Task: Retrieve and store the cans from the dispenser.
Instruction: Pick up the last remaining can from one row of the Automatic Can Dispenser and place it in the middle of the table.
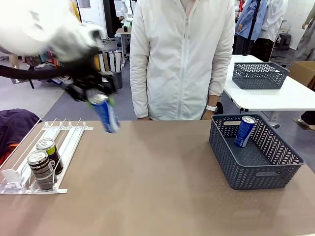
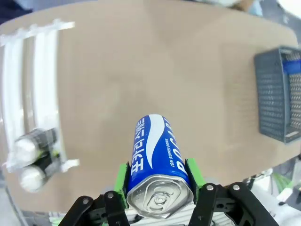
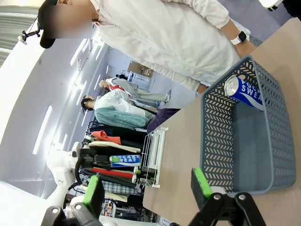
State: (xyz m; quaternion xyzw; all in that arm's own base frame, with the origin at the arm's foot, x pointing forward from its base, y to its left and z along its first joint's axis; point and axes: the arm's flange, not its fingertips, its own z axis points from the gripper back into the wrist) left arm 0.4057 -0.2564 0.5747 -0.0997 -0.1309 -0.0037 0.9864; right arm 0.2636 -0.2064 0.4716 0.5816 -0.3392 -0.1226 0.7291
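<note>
Left hand (image 1: 98,100) grips can (image 1: 107,117) (over brown table (image 1: 157,167)).

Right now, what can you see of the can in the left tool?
Slim blue-and-white Pocari Sweat can, metal by its look, silver top with pull tab in place. Clamped near its top between the left tool's green pads, tilted, bottom end down, in the air above the table.
</note>
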